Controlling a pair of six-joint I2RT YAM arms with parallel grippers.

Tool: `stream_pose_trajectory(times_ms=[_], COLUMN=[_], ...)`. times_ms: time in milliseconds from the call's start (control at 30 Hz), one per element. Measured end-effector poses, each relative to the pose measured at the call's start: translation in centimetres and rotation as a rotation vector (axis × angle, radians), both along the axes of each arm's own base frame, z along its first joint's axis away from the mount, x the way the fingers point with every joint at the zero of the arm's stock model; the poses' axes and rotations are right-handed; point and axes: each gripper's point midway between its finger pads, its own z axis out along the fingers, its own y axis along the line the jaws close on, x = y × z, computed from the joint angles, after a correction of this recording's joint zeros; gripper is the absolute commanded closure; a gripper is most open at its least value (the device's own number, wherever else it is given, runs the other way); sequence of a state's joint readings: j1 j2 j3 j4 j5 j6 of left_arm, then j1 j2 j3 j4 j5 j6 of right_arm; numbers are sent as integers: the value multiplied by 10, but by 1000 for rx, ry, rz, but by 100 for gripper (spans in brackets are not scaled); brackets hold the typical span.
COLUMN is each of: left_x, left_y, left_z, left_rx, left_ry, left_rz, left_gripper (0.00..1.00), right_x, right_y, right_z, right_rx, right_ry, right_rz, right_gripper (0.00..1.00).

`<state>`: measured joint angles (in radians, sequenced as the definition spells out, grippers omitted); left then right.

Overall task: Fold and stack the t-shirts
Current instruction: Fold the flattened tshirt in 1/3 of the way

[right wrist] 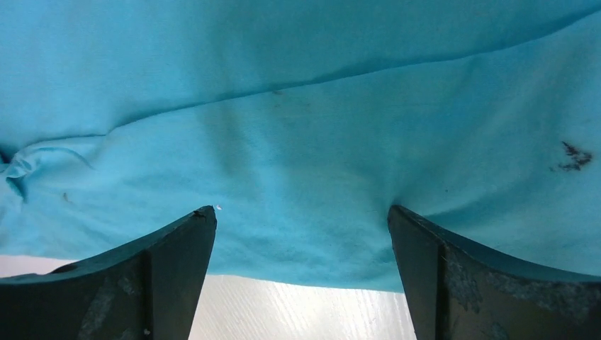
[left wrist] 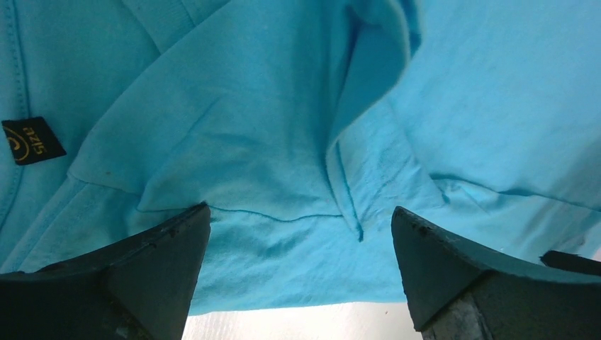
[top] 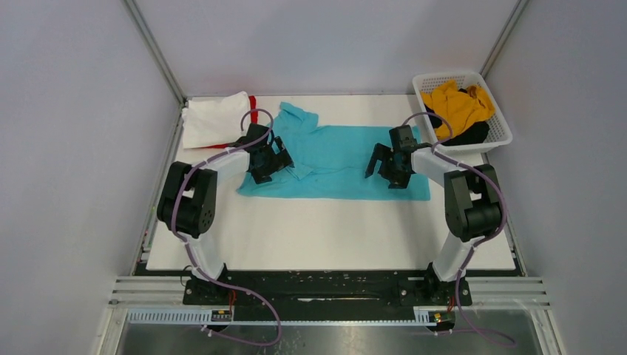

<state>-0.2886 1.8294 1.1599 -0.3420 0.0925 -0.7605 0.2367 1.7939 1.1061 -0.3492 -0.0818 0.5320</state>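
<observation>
Left gripper (left wrist: 301, 219): jaws spread wide, nothing pinched, tips at the near edge of the turquoise t-shirt (top: 344, 159) next to a folded-over sleeve; can't tell if the tips touch the cloth. Black size tag (left wrist: 32, 140) on the shirt off to the left. Right gripper (right wrist: 301, 216): also wide and empty, over the shirt's near hem toward its right end. Shirt lies flat, spread sideways across the middle of the table (top: 325, 229), collar end left. White t-shirt (top: 214, 118) folded at the far left corner, red t-shirt (top: 253, 102) peeking out from under it. Mustard-yellow t-shirt (top: 458, 103) and black t-shirt (top: 473, 134) heaped in the basket (top: 503, 126), far right corner.
</observation>
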Motion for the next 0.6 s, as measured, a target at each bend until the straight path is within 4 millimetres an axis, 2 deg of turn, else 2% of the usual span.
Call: stream_pose_trajectory(times_ms=[100, 200, 400, 600], left_x=[-3, -13, -50, -105], left_y=[1, 4, 14, 28], left_z=[-1, -1, -1, -2], left_rx=[-9, -21, -43, -65], left_ry=[-27, -55, -80, -81], left_rz=[2, 7, 25, 49], left_gripper=[1, 1, 1, 1], right_x=[-1, -11, -57, -105], right_y=[6, 6, 7, 5], right_z=[1, 1, 4, 5], right_rx=[44, 75, 146, 187], right_ry=[-23, -52, -63, -58], right_rz=[-5, -7, 8, 10], right_gripper=[1, 0, 1, 1])
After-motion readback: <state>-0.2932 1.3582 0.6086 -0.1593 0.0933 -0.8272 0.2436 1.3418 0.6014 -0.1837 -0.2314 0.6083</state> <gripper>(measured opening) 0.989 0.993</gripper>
